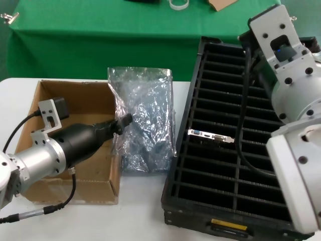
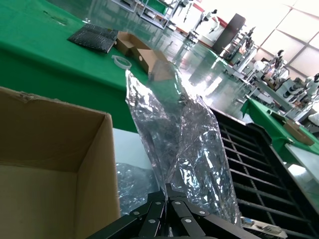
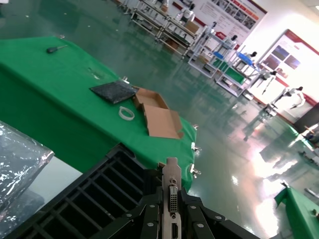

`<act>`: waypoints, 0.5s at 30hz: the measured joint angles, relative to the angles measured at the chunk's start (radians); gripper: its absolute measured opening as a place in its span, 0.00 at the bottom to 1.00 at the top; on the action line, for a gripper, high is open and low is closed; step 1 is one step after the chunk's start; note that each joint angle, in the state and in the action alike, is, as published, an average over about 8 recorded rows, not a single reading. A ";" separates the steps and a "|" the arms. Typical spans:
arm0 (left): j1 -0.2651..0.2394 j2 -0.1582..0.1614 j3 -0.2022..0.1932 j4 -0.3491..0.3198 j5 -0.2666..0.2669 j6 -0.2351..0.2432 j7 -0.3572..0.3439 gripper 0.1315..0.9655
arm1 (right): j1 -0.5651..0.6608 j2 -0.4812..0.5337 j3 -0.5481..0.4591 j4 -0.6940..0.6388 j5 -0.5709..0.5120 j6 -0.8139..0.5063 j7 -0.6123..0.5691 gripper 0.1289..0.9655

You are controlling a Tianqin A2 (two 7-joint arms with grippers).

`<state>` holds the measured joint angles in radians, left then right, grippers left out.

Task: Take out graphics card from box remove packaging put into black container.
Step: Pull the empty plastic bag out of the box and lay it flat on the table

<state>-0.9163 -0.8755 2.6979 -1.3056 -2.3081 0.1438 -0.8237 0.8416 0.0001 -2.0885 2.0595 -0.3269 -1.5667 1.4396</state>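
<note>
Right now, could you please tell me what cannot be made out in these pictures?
Card: right wrist view shows only its bracket; the right gripper hides the board.
Bag: both views; wrinkles hide whether anything is inside where the left gripper pinches it.
Container label: head view, too small to read.
Box floor: head view, partly covered by the left arm.

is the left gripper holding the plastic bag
Yes, the left gripper is shut on the packaging, which stands up from its fingertips.
</note>
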 joint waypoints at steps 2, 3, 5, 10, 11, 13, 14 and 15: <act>0.000 0.008 -0.002 0.014 0.021 0.004 -0.011 0.01 | 0.002 0.000 0.014 0.000 0.018 -0.001 -0.012 0.07; 0.000 0.011 -0.003 0.019 0.031 0.005 -0.016 0.01 | 0.002 0.000 0.022 0.000 0.027 -0.001 -0.018 0.07; 0.000 0.014 -0.007 0.025 0.049 0.008 -0.026 0.01 | 0.000 0.000 0.038 0.000 0.045 0.001 -0.031 0.07; 0.004 0.013 -0.027 0.027 0.091 0.019 -0.052 0.01 | -0.014 0.000 0.086 0.000 0.087 0.024 -0.068 0.07; 0.005 0.012 -0.032 0.026 0.099 0.023 -0.057 0.01 | -0.017 0.000 0.096 0.000 0.095 0.031 -0.077 0.07; 0.007 0.011 -0.044 0.026 0.114 0.032 -0.070 0.01 | -0.023 0.000 0.115 0.000 0.110 0.044 -0.093 0.07; 0.008 0.010 -0.050 0.025 0.122 0.036 -0.077 0.01 | -0.025 0.000 0.123 0.000 0.117 0.050 -0.101 0.07; 0.009 0.009 -0.056 0.025 0.130 0.041 -0.084 0.01 | -0.026 0.001 0.131 0.000 0.124 0.055 -0.109 0.07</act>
<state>-0.9077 -0.8661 2.6421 -1.2807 -2.1781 0.1853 -0.9078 0.8154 0.0007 -1.9575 2.0595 -0.2034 -1.5116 1.3311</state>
